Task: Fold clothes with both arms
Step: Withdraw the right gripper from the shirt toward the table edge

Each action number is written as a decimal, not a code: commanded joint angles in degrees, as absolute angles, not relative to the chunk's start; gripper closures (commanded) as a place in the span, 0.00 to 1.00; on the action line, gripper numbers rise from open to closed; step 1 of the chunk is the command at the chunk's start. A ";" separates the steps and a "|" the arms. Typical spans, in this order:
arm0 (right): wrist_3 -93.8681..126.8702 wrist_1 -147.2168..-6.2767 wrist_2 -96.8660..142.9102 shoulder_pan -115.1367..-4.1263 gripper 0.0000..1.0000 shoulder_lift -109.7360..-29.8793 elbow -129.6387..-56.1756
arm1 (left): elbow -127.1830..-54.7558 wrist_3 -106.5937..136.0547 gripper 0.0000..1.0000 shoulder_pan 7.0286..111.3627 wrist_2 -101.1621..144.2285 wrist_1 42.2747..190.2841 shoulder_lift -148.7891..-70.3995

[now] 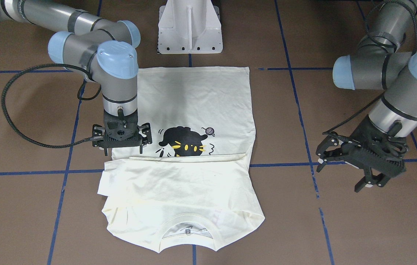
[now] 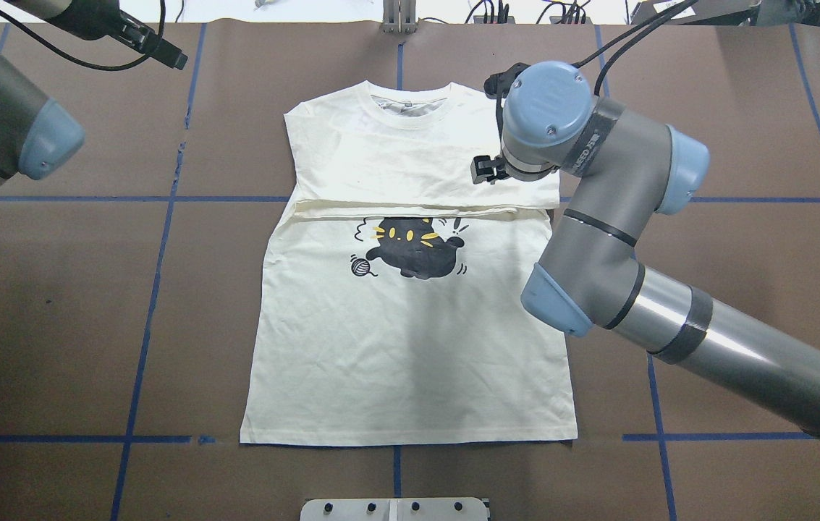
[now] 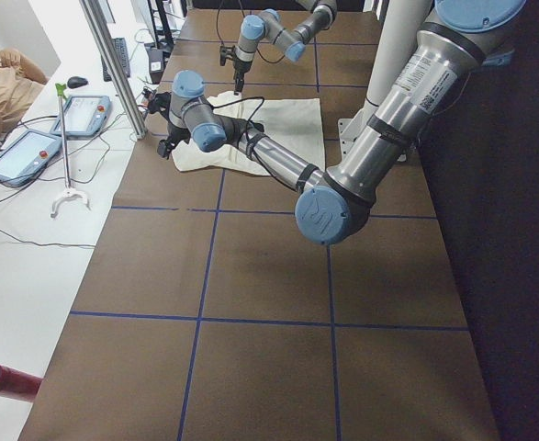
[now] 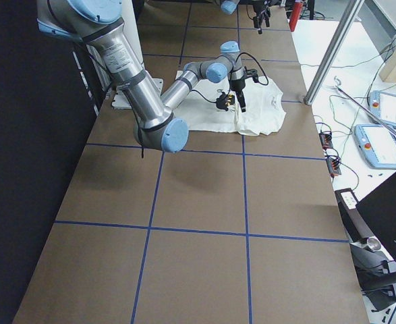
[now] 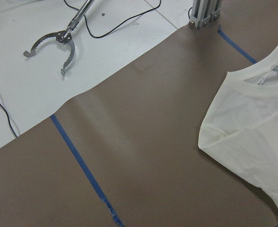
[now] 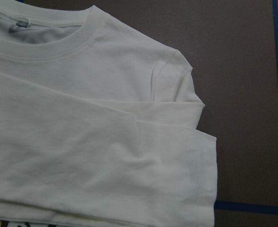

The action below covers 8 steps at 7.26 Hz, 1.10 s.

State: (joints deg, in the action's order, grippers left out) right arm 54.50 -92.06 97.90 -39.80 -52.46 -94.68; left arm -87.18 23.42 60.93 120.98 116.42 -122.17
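Observation:
The cream-white T-shirt [image 1: 193,95] lies flat on the brown table, collar away from the robot. Both sleeves are folded across the chest, so the plain cream band [image 2: 417,174] covers the top of the black cat print [image 2: 413,246]; the red lettering is hidden. My right gripper [image 1: 123,146] hangs open just over the shirt's side edge, at the folded sleeve line, with nothing in it. The right wrist view shows the collar and folded sleeve [image 6: 105,156] close below. My left gripper [image 1: 340,171] is open and empty, above bare table well off the shirt's other side. The left wrist view shows the shirt's shoulder [image 5: 252,123].
The white pedestal base [image 1: 190,29] stands at the robot's edge of the table. Blue tape lines [image 1: 289,163] grid the brown surface. A metal post [image 5: 202,12] stands at the far table edge, and a metal grabber tool [image 5: 53,45] lies on the white desk beyond.

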 commanded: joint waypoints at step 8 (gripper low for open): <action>105.20 -68.47 84.15 -14.89 0.21 -84.25 -119.07 | -113.02 81.88 0.29 22.54 95.64 116.10 -102.50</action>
State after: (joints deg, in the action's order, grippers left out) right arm 101.77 -68.49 88.25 -19.44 -80.56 -117.12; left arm -112.09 77.40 27.92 98.95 116.06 -105.10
